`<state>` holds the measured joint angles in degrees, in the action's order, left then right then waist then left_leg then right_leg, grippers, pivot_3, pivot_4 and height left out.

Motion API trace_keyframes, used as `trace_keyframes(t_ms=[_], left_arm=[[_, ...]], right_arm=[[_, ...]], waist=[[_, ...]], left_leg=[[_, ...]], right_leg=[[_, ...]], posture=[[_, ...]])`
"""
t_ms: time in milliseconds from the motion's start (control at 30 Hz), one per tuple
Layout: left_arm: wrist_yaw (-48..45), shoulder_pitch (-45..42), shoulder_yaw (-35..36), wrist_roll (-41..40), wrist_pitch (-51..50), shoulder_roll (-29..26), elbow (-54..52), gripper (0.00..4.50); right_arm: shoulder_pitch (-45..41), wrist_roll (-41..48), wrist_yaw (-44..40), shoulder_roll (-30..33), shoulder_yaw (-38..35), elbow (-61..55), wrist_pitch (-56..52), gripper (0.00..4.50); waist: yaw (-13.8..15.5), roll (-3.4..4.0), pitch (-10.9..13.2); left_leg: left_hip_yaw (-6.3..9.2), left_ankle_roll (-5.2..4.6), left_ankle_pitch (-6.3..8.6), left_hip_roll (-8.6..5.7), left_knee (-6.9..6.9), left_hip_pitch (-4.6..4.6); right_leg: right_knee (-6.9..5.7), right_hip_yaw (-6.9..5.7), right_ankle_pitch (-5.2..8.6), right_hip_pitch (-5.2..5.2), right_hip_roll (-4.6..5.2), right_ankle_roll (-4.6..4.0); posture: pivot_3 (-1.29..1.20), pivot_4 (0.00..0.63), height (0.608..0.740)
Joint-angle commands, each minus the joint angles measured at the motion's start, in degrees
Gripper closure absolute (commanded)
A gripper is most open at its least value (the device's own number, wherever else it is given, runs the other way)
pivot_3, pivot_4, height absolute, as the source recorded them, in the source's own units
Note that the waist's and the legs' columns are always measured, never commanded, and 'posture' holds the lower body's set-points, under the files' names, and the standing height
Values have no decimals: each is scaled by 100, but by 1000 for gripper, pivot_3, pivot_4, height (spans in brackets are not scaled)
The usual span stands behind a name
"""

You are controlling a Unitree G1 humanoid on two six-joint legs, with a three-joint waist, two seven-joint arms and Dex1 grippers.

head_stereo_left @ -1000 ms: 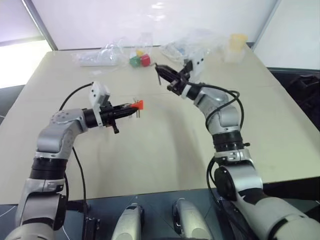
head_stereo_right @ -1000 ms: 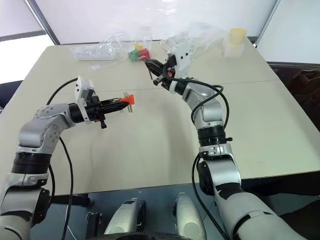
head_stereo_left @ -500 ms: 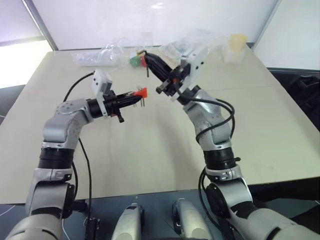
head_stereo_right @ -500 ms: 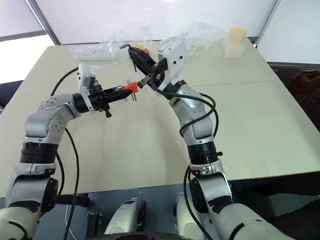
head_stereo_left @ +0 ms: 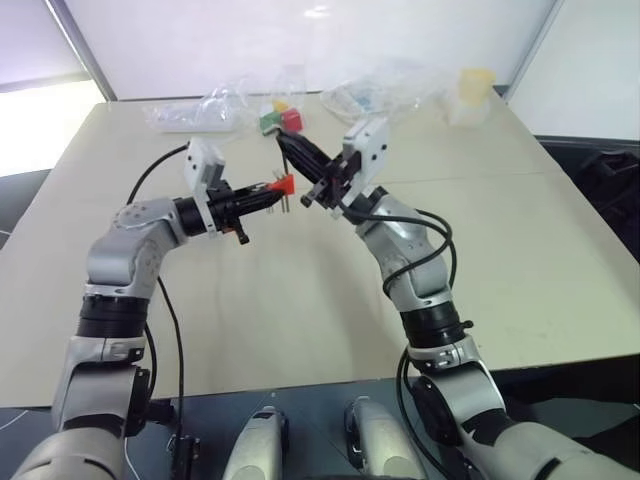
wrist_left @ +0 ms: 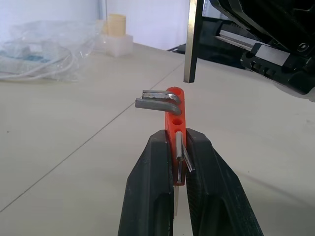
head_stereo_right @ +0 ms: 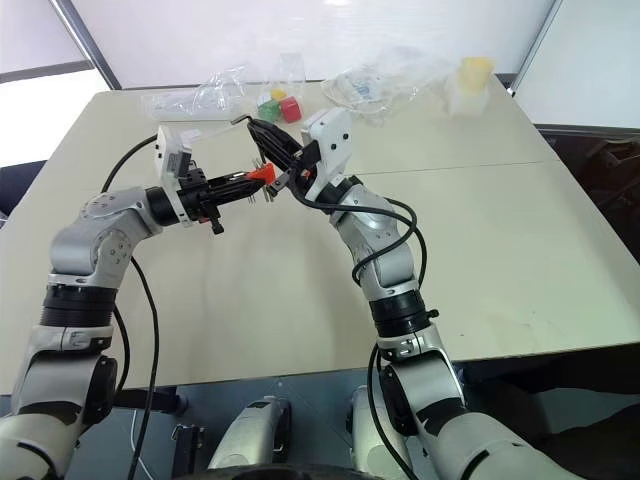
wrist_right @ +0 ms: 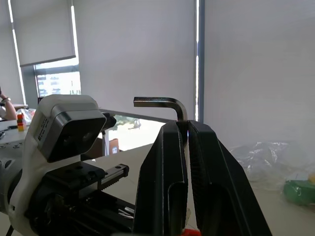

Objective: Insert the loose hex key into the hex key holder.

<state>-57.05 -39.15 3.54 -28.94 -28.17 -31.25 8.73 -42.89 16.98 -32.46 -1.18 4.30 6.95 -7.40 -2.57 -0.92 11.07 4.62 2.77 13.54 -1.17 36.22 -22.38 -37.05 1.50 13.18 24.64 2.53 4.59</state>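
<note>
My left gripper [head_stereo_left: 268, 193] is shut on the hex key holder [wrist_left: 174, 109], a small orange-red block with short bent keys sticking out near its top, held level above the table [head_stereo_left: 300, 300]. My right gripper [head_stereo_left: 292, 148] is shut on the loose hex key [wrist_right: 161, 102]. The key's short arm sticks out sideways above the fingertips. Its long arm [wrist_left: 190, 44] hangs straight down and ends just above the holder's top, slightly to one side and not touching it.
At the table's far edge lie a red cube [head_stereo_left: 292, 120] and a green cube [head_stereo_left: 269, 124], crumpled clear plastic bags [head_stereo_left: 200, 108] and a yellow-topped container [head_stereo_left: 474, 92]. A black cable [head_stereo_left: 158, 180] loops off my left wrist.
My right gripper has swung left and back with the key, from over the far table to just above the holder. The left gripper has moved slightly up and to the right with the holder.
</note>
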Motion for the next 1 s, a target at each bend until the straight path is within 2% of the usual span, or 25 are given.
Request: trace_keyframes(t_ms=[33,1000], left_arm=[[10,-104,185,-115,29,-53,-253,4500],[68,-128,222,-164,-20,-48,-351,4500]], right_arm=[[-106,19,6,-21,6,-97,134,4475],[-238,20,0,69,-39,122,250,4475]], waist=[[1,0,0],[1,0,0]], left_leg=[[0,0,0,0,0,0],[0,0,0,0,-1,0]], right_leg=[[0,0,0,0,0,0],[2,0,0,0,0,0]], posture=[[0,150,740],[0,150,740]])
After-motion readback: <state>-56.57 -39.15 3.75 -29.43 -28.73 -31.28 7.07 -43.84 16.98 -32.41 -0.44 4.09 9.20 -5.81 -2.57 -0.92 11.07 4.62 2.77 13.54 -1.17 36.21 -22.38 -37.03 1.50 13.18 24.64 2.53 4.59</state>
